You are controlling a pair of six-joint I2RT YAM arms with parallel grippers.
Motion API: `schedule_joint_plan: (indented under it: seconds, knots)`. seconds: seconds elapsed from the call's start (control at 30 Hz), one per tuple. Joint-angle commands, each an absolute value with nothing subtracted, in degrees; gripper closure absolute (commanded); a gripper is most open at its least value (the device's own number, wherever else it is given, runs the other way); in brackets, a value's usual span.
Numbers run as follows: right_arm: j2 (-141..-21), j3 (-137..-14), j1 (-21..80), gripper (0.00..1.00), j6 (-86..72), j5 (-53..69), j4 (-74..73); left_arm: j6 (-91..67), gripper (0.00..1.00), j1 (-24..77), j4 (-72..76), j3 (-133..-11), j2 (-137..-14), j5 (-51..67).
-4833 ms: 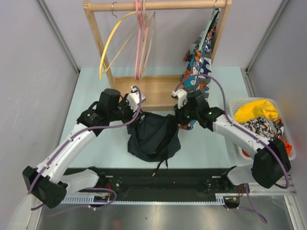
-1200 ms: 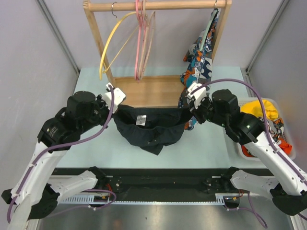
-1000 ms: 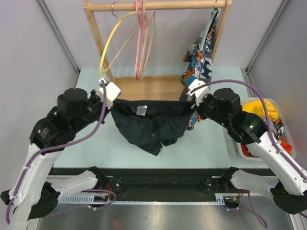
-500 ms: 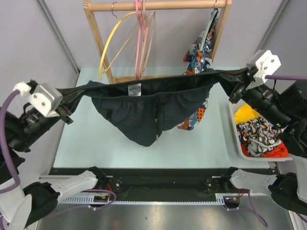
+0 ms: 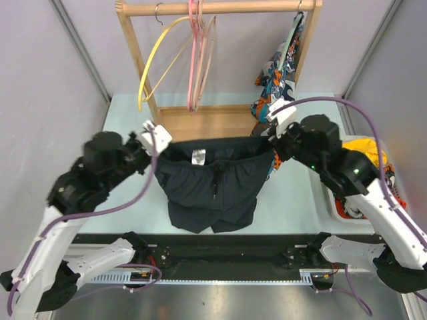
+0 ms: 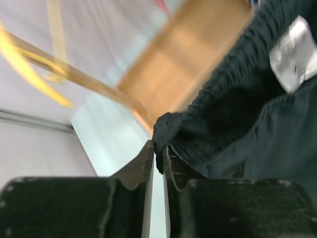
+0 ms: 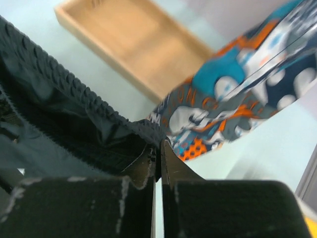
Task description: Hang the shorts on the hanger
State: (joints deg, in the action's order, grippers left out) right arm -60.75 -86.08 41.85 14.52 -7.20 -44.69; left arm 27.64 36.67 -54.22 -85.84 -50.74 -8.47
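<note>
Waistband of shorts (image 5: 210, 190) clamped by left hand (image 5: 155, 142), right hand (image 5: 276, 137); now closer together, lower.

Left gripper (image 5: 157, 145) and right gripper (image 5: 272, 143) level and well apart, fingertips pointing inward toward each other, both jaws pinched nearly together on the shorts (image 5: 210, 187), elbows bent outward behind the wrists

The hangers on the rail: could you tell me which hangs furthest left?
The yellow hanger: its curved arm swings out past the rack's left post; the pink hanger and tan hanger hang to its right.
</note>
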Motion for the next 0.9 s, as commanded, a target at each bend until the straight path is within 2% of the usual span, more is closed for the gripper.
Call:
schedule_joint_plan:
  seconds: [0.0, 0.07, 0.17, 0.23, 0.47, 0.57, 0.67, 0.73, 0.77, 0.8, 0.87]
  knots:
    - [-60.55, -79.20, 39.21, 1.00, 12.92, -10.30, -40.87, 34.27, 0.80, 36.12, -50.71, -75.26, -46.41, -9.06]
    - [-61.17, -75.87, 37.62, 1.00, 13.09, -3.89, -40.52, 34.54, 0.79, 36.12, -50.36, -68.66, -45.79, -7.30]
    - [-63.01, -67.53, 36.83, 1.00, 14.49, -0.53, -37.89, 34.63, 0.82, 36.12, -49.66, -60.31, -47.02, -5.98]
    - [-64.59, -64.88, 36.74, 1.00, 14.68, 2.17, -35.61, 34.89, 0.79, 35.86, -46.87, -54.18, -47.46, -5.45]
    - [-72.15, -55.73, 36.74, 1.00, 15.21, 3.96, -29.02, 33.66, 0.85, 30.51, -41.58, -45.27, -55.10, -0.97]
    - [-75.31, -53.97, 36.91, 1.00, 15.03, 5.36, -25.41, 33.66, 0.84, 29.62, -37.80, -42.63, -57.13, 0.86]
    - [-77.08, -53.88, 37.35, 0.94, 14.41, 6.33, -24.52, 32.44, 0.73, 29.62, -37.79, -42.45, -58.09, 3.68]
    - [-75.60, -53.88, 37.62, 0.86, 14.68, 6.42, -24.70, 31.82, 0.62, 29.53, -39.80, -43.85, -57.84, 5.27]
    - [-74.54, -53.96, 37.79, 0.79, 14.68, 6.50, -24.78, 31.64, 0.50, 29.53, -40.51, -44.47, -57.31, 6.32]
    - [-73.40, -54.14, 37.88, 0.60, 14.76, 6.68, -25.66, 31.12, 0.45, 29.62, -41.91, -45.95, -56.61, 6.68]
    - [-69.27, -55.10, 38.67, 0.49, 15.12, 6.59, -27.06, 30.41, 0.33, 29.53, -43.85, -48.15, -54.15, 9.04]
